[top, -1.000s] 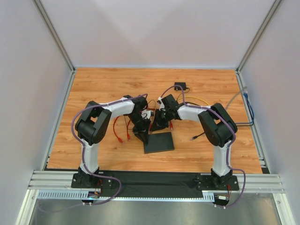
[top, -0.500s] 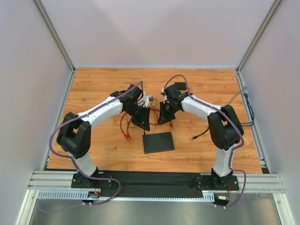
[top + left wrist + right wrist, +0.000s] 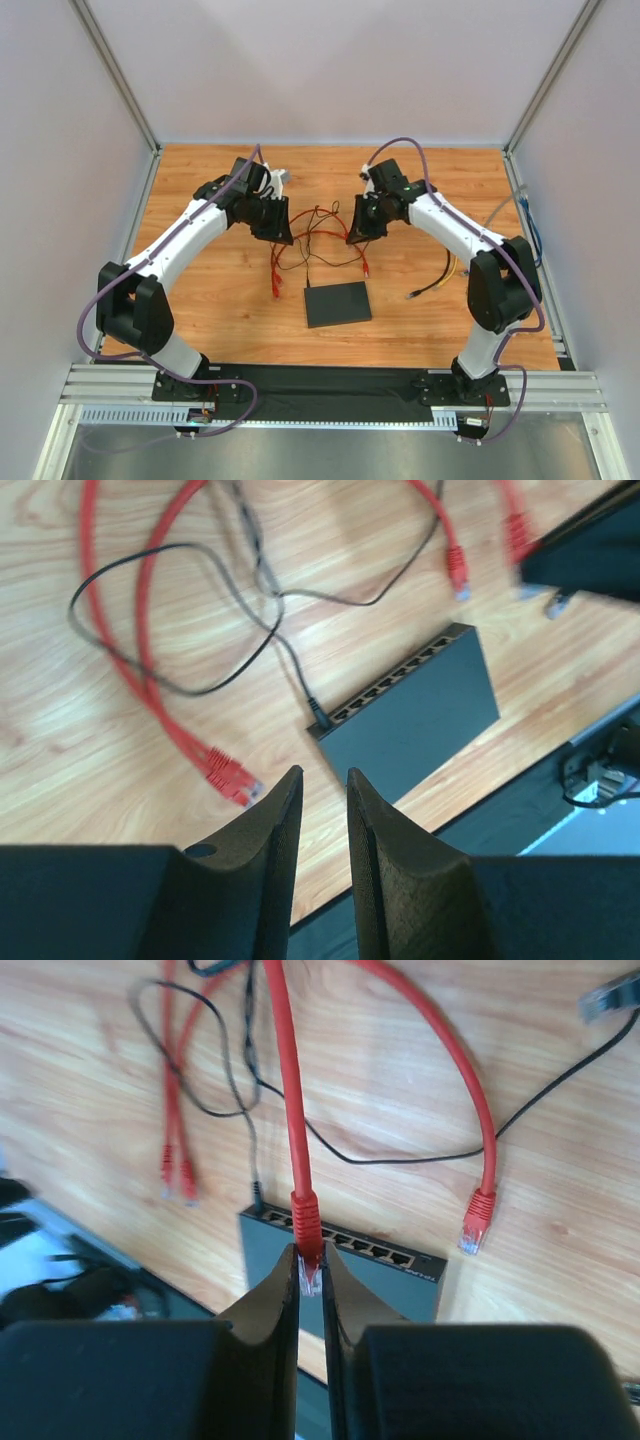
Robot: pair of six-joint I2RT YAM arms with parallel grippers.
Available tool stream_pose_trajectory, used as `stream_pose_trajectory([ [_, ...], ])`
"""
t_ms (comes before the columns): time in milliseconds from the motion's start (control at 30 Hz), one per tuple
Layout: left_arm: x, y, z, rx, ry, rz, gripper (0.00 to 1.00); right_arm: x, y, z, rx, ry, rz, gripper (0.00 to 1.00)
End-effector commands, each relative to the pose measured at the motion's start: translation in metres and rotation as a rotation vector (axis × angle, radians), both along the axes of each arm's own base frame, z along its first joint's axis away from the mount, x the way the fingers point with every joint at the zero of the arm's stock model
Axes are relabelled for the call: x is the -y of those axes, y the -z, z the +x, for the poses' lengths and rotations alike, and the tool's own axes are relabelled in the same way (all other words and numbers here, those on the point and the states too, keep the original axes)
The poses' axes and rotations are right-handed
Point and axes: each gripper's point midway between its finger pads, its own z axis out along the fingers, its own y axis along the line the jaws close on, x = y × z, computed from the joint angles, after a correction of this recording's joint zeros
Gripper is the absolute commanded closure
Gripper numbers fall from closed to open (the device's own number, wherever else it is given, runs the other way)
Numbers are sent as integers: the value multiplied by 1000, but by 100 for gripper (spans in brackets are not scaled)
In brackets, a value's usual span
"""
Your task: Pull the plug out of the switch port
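Note:
The switch [image 3: 337, 303] is a flat black box lying on the wooden table near the front. Its row of sockets [image 3: 385, 1252] faces the back. My right gripper [image 3: 310, 1260] is shut on the red plug [image 3: 305, 1218], holding it in the air above the sockets, clear of the switch [image 3: 400, 1282]. The plug's red cable runs away to the left. My left gripper [image 3: 320, 780] hangs open and empty, up and left of the switch [image 3: 425, 705]. A thin black lead [image 3: 316, 712] is plugged in at the end of the switch's socket edge.
Loose red cables [image 3: 277, 262] with free plugs [image 3: 228, 775] [image 3: 478, 1218] lie tangled behind the switch. A black cable end [image 3: 413, 295] and a yellow cable [image 3: 452, 268] lie to the right. Blue cables [image 3: 530, 225] hang by the right wall. White walls enclose the table.
Both arms have lifted and swung back from the switch. The left gripper left the switch and opened wider. The right gripper carried the red plug up and away from the sockets.

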Motion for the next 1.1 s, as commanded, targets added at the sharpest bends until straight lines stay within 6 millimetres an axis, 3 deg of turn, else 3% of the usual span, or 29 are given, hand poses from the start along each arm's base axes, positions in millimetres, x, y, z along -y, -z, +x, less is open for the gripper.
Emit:
stream_pose_trajectory([
  [0, -15, -5, 5, 13, -66, 64, 67, 1, -50, 19, -38, 107, 281, 100],
  [133, -15, 0, 2, 0, -71, 64, 67, -14, -68, 28, -217, 206, 582, 100],
  [500, -17, 2, 2, -1, -97, 59, 67, -30, -94, 22, -437, 232, 758, 100],
  [667, -24, 3, 2, 13, -131, 86, 67, -32, -94, 8, -483, 141, 678, 100],
  [733, -27, 2, 3, 16, -150, 99, 67, -22, -71, -5, -485, 115, 534, 100],
  [800, -36, 2, 6, 22, -180, 133, 68, -21, -72, -13, -470, 84, 472, 100],
  [1000, -72, 1, 15, 43, -323, 260, 69, -43, -104, -30, -420, -72, 557, 100],
  [1067, -84, 1, 19, 47, -372, 291, 69, -47, -104, -32, -434, -83, 566, 100],
])
